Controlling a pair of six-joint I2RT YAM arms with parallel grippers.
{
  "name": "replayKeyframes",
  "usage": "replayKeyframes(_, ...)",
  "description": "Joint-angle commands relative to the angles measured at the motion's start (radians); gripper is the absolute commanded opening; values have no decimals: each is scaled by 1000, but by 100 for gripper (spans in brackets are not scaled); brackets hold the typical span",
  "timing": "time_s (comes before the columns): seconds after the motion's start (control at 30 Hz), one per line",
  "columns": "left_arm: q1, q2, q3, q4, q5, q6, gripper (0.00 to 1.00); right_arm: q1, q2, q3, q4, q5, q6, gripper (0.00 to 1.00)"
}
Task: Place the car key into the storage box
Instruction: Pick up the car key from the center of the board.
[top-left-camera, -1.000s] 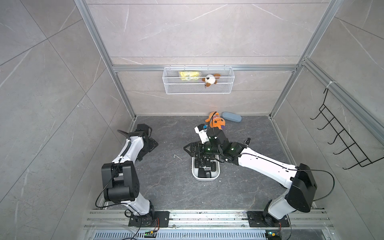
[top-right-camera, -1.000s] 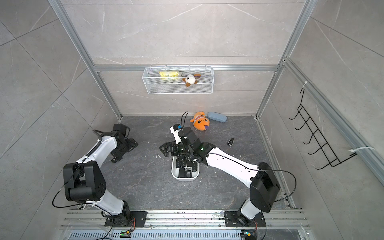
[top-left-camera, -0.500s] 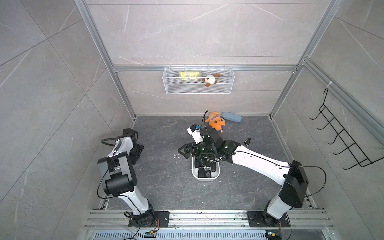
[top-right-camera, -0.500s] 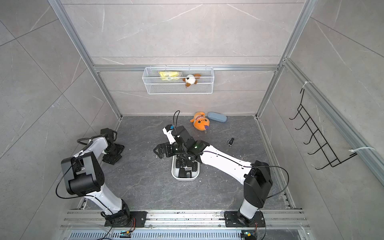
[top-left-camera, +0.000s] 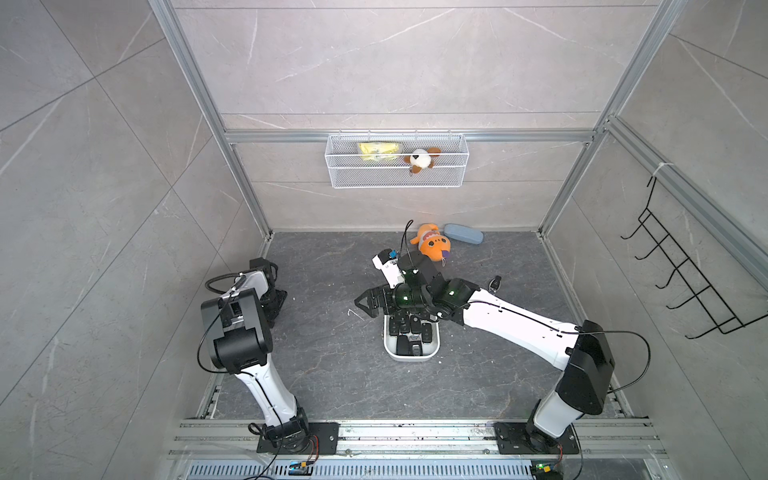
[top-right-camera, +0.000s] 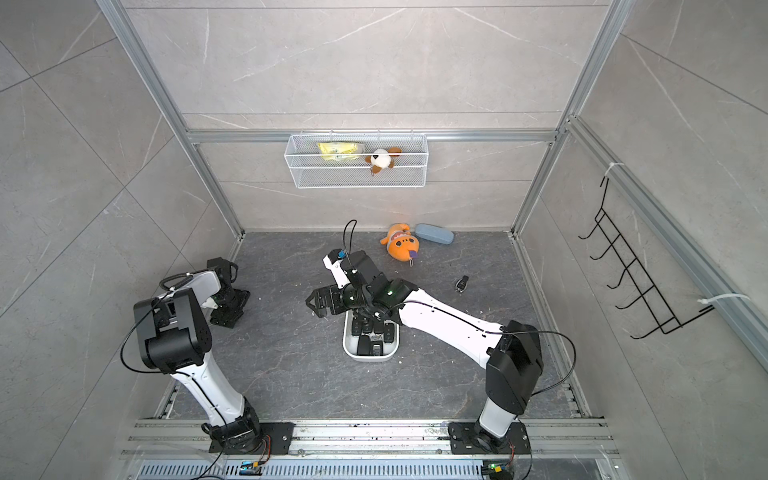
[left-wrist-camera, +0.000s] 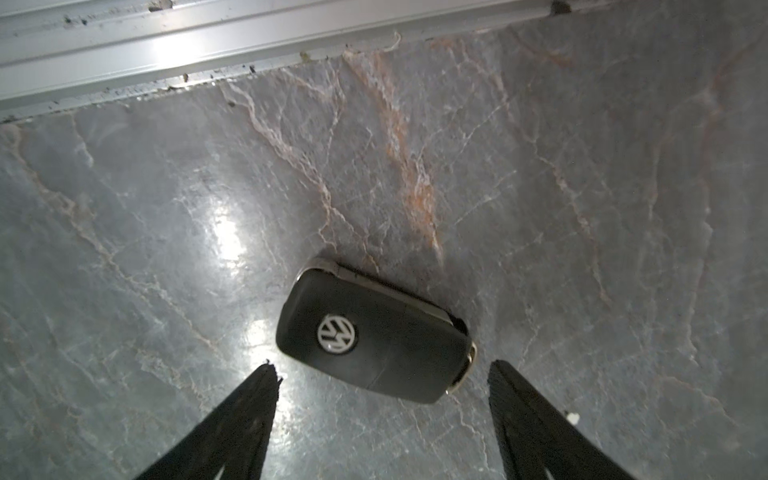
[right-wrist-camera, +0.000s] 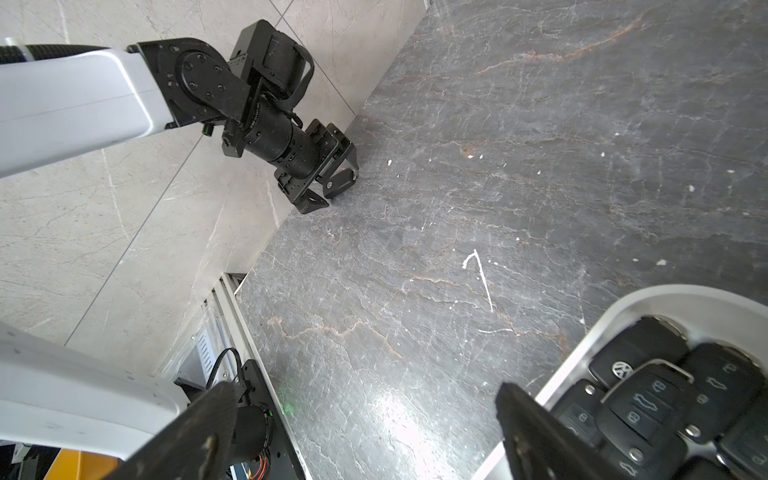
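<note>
At the nine o'clock edge of the floor (top-left-camera: 332, 374), close by the wall rail (left-wrist-camera: 166, 45), the left gripper (left-wrist-camera: 380, 368) is down over the car key (left-wrist-camera: 374, 336) with its jaws spread. One fingertip sits just beside each end of the key, which lies flat and looks not yet pinched. Near the middle, the right gripper (top-left-camera: 361, 302) hangs released and empty at roughly eleven o'clock of the storage box (top-left-camera: 411, 359), which already holds a layer of key fobs (right-wrist-camera: 648, 399). At the box's two o'clock a second black fob (top-left-camera: 494, 284) lies loose. The job looks still early — grasp, lift, carry and drop of this key remain, then probably the loose one.
</note>
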Motion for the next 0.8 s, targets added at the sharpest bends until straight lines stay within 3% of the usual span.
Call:
replayKeyframes(0.0, 15, 23, 34, 3, -37, -17, 82, 8, 16, 39, -28, 14, -15, 100)
replayKeyframes(0.07, 17, 33, 37, 3, -39, -11, 82, 7, 16, 37, -30, 17, -15, 100)
replayKeyframes(0.27, 22, 63, 70, -1, -42, 29, 64, 8, 16, 38, -37, 21, -15, 100)
replayKeyframes(0.57, 31, 75, 103, -17, -43, 87, 58, 9, 11, 29, -34, 23, -10, 99)
replayKeyframes(0.67, 32, 64, 86, -8, -33, 86, 47, 9, 8, 24, -30, 23, -5, 100)
replayKeyframes(0.77, 31, 51, 61, 2, -22, 81, 42, 10, 3, 16, -24, 25, -2, 100)
